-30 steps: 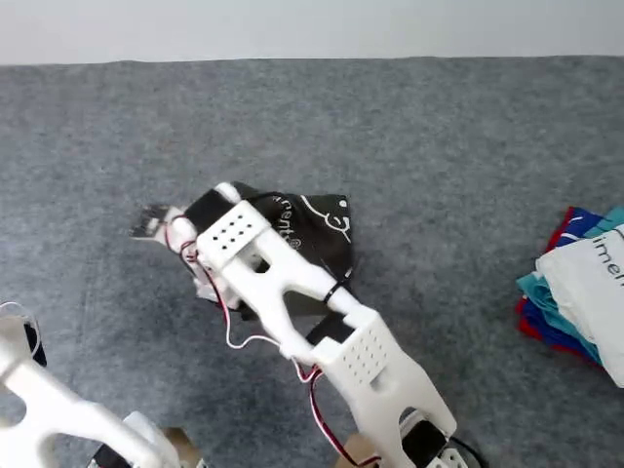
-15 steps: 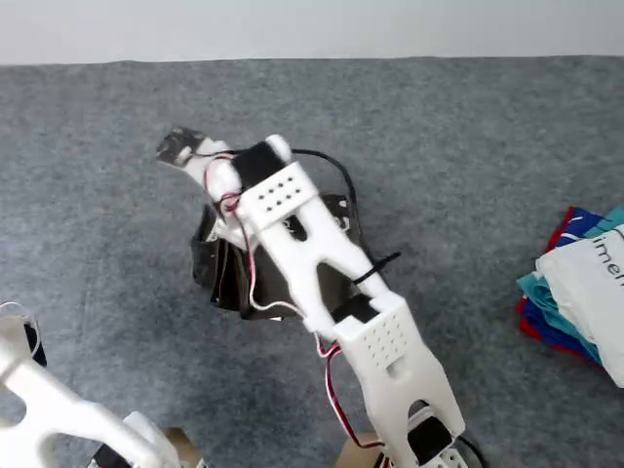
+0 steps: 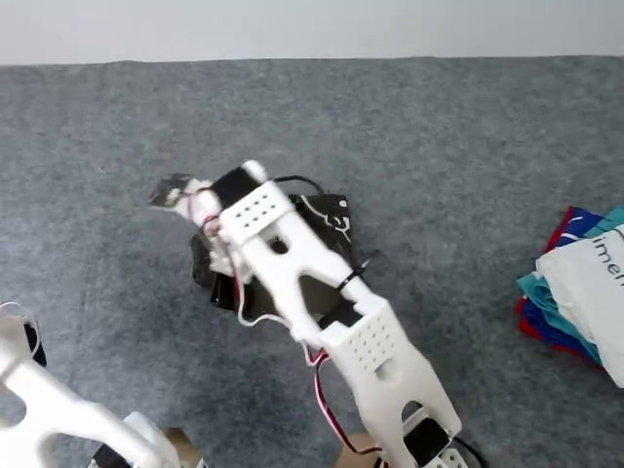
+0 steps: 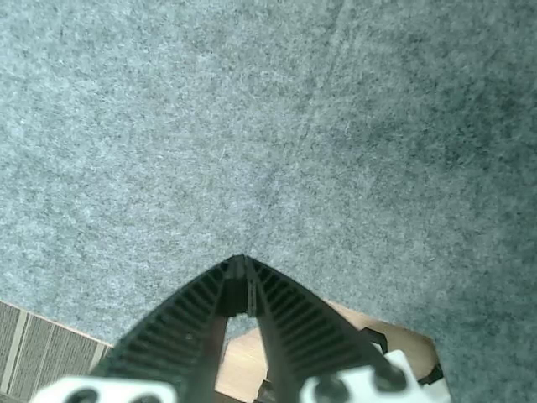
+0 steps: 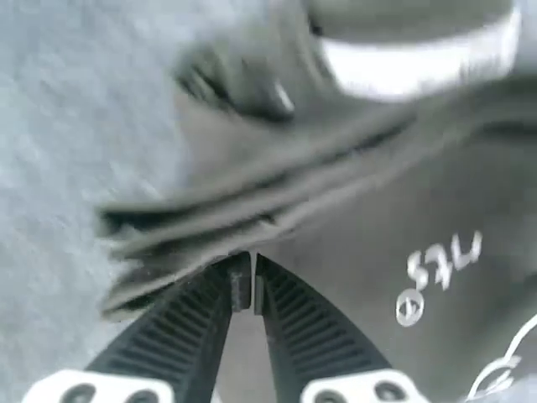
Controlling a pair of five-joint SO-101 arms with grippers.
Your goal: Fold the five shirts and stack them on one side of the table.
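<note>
Black shirt [image 3: 330, 220] lies bunched, long axis hidden beneath right arm [image 3: 292, 268].

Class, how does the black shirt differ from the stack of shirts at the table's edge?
The black shirt is one garment; the stack layers several. The black shirt lies rumpled mid-table; the stack sits folded at the edge. The black shirt has white print; the stack shows white, teal, blue, red. Both rest on the grey table.

My right arm [image 3: 302, 283] lies over the shirt [image 3: 327, 219] in the middle of the table [image 3: 439, 146]. The stack [image 3: 575, 292] sits at its right edge, well apart. My left arm [image 3: 49, 400] is at the near left corner.
</note>
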